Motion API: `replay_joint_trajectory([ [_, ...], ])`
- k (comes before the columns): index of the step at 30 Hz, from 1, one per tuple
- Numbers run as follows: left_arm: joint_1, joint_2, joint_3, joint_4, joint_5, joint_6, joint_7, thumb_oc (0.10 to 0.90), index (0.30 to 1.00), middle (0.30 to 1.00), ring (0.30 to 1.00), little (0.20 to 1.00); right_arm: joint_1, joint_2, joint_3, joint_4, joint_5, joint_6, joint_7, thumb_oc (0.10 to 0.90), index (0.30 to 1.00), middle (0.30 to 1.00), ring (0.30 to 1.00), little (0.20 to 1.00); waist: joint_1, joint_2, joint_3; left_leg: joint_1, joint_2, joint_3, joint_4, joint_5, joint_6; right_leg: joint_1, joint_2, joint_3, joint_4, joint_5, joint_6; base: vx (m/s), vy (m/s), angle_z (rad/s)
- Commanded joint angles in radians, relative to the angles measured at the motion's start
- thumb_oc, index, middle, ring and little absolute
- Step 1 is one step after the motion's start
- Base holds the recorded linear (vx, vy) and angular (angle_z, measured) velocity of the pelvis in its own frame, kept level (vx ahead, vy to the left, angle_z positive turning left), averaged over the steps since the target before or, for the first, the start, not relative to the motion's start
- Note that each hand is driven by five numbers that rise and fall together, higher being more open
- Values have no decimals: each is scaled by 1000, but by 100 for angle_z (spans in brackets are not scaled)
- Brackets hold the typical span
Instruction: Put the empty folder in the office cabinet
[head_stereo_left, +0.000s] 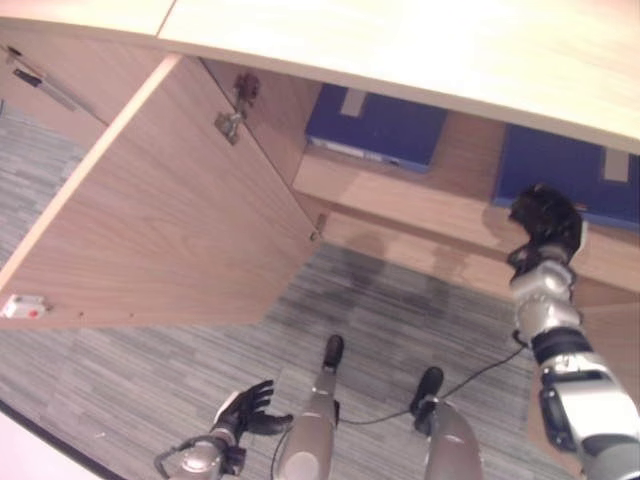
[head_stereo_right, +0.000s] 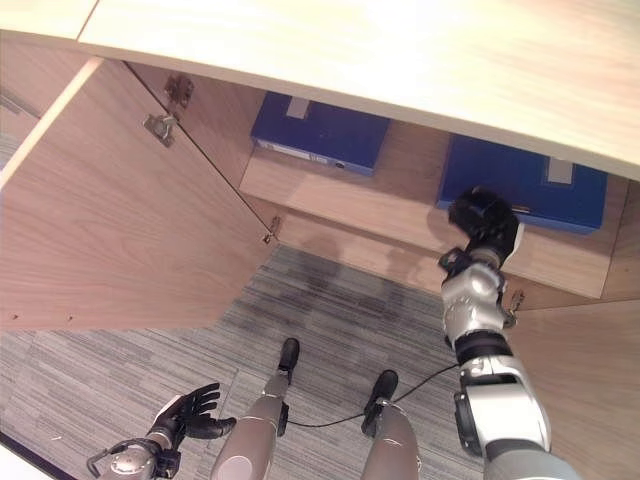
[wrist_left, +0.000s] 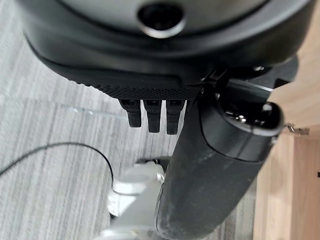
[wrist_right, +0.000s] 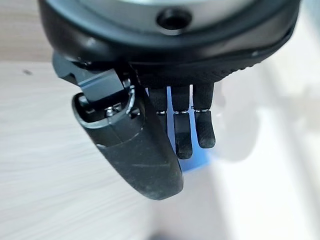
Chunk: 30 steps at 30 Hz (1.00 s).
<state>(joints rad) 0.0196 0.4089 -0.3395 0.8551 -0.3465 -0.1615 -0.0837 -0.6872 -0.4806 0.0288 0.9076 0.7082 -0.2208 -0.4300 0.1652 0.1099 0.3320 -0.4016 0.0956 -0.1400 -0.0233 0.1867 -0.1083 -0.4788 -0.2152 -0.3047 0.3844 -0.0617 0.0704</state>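
Two blue folders lie flat on the shelf (head_stereo_left: 400, 195) of the open wooden cabinet: one on the left (head_stereo_left: 380, 125) and one on the right (head_stereo_right: 530, 180). My right hand (head_stereo_right: 485, 222) is raised at the shelf's front edge, just before the right folder's near side. Its fingers (wrist_right: 182, 132) are partly curled and closing, holding nothing. A strip of blue folder (wrist_right: 196, 161) shows past them. My left hand (head_stereo_left: 243, 410) hangs low over the carpet with its fingers spread, open and holding nothing.
The cabinet's left door (head_stereo_left: 170, 210) stands swung wide open toward me, with hinges (head_stereo_left: 230, 122) on its inner edge. The pale cabinet top (head_stereo_left: 400, 40) overhangs the shelf. Grey striped carpet (head_stereo_left: 400, 310) covers the floor in front.
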Motion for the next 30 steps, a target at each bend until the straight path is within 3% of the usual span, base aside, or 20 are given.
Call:
replay_joint_trajectory([
  [1,22,21,18,43,32,-44,20,800,900,900,900,900,-36,-184,45,-111,-381,-38,-58,400,300,300,300,300,3,13,-2,66,21,21,-2,-116,-23,86,-1,35,-44,-64,67,0,0,0],
  [7,29,18,17,44,71,-62,12,800,900,900,900,900,12,-255,91,-117,-607,9,-101,400,300,300,300,300,-5,15,9,59,17,23,8,-119,-19,85,-4,39,-47,-59,70,0,0,0],
  [14,35,29,9,25,66,-71,7,800,900,900,900,900,6,-307,112,-73,-671,37,-111,400,300,300,300,300,-10,15,20,47,13,27,19,-124,-14,76,-10,45,-48,-50,75,0,0,0],
  [20,36,24,8,22,71,-74,2,800,900,900,900,900,2,-378,143,-109,-816,72,-162,400,300,300,300,300,-15,14,25,41,10,26,24,-126,-11,71,-12,46,-46,-50,76,1,4,-2],
  [30,40,34,-3,10,58,-79,1,800,900,900,900,900,-46,-408,138,-57,-794,87,-174,400,300,300,300,300,-7,16,27,31,6,16,28,-129,-4,60,-12,46,-31,-56,73,0,0,0],
])
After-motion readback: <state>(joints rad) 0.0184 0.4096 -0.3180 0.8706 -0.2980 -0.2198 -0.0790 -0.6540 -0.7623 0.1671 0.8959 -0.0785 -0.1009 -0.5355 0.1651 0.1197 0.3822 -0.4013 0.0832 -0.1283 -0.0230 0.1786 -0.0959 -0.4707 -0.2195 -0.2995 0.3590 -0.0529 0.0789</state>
